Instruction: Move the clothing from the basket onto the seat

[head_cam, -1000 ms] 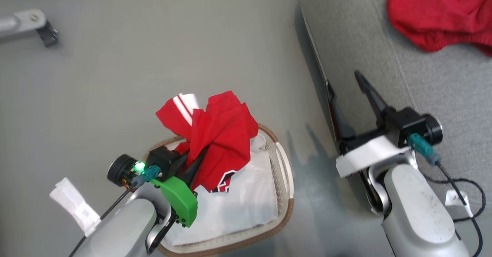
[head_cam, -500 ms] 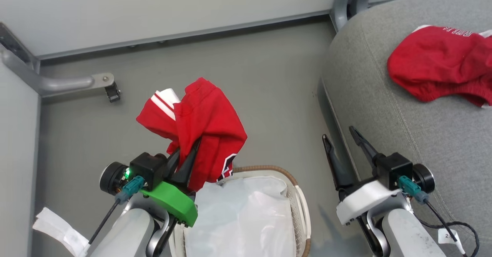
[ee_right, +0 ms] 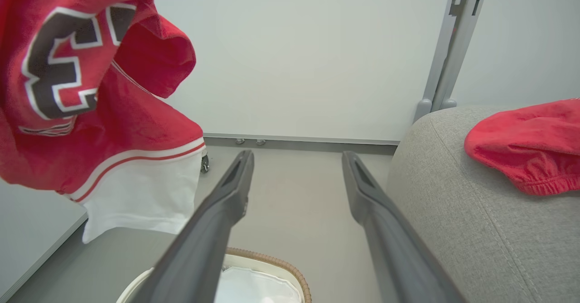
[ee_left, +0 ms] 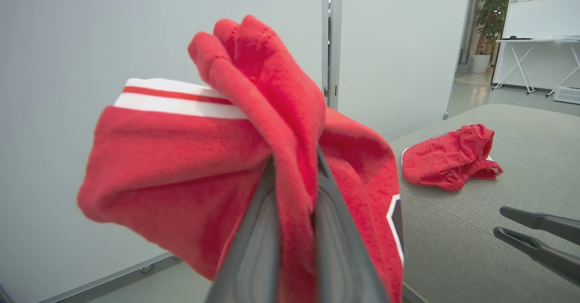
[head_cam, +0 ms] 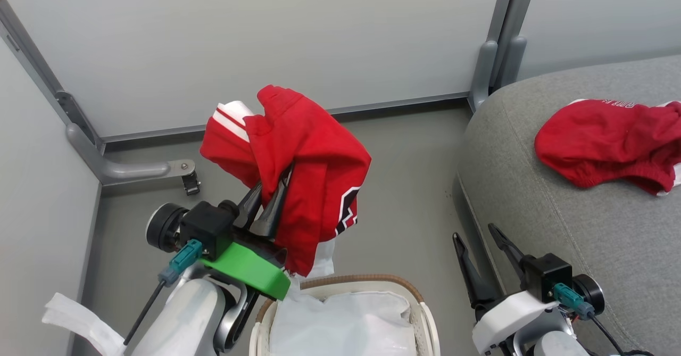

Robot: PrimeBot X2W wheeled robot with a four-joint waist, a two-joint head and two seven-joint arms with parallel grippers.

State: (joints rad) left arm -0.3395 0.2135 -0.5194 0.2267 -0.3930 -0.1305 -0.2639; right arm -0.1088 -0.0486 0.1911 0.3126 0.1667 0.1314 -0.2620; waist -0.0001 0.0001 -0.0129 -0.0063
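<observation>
Head view centre: left gripper [head_cam: 274, 196] clamps clothing [head_cam: 319, 175] above basket [head_cam: 372, 280], mid-transfer; right gripper [head_cam: 473, 232] spread, empty; next, swing it right onto seat [head_cam: 532, 223].

White sheet [head_cam: 346, 319], grey floor [head_cam: 404, 185], pale partition wall [head_cam: 266, 36], grey metal post [head_cam: 492, 74], distant potted plant [ee_left: 487, 13]

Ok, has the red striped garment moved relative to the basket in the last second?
Yes. The clothing, clamped in the left gripper, has risen: a second ago it lay partly over the basket, now its hem hangs just above the rim.
</observation>
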